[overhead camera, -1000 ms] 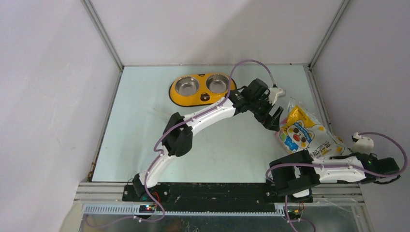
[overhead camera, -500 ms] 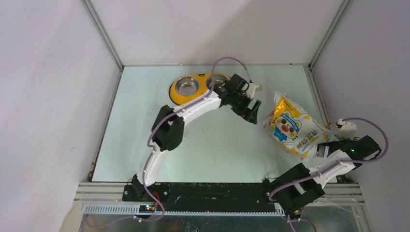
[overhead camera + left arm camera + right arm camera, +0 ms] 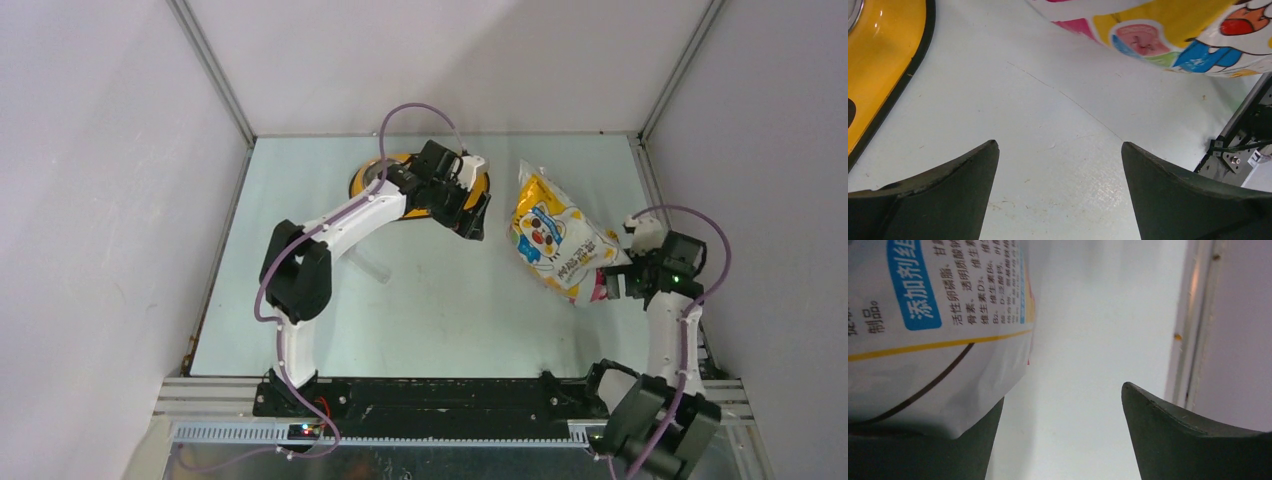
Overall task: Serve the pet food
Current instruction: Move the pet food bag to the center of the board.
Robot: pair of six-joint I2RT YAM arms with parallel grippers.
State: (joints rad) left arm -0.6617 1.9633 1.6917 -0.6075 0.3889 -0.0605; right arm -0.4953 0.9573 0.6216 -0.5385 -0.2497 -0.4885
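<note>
The pet food itself is hidden; only its yellow-white cartoon bag shows, lying tilted on the table right of centre. My right gripper sits at the bag's pink lower end, open. In the right wrist view the bag lies over the left finger and the gap of the right gripper holds nothing. My left gripper hovers open over the right end of the yellow double bowl. Its wrist view shows the left gripper above bare table, between the bowl and the bag.
A clear plastic scoop lies on the table beside the left arm's forearm. The metal frame rail and the right wall run close behind my right gripper. Walls enclose the table on the left, back and right.
The left arm has swung left, from beside the bag to over the bowl. The right arm has come forward and left, and the bag has shifted left toward the table's middle.
</note>
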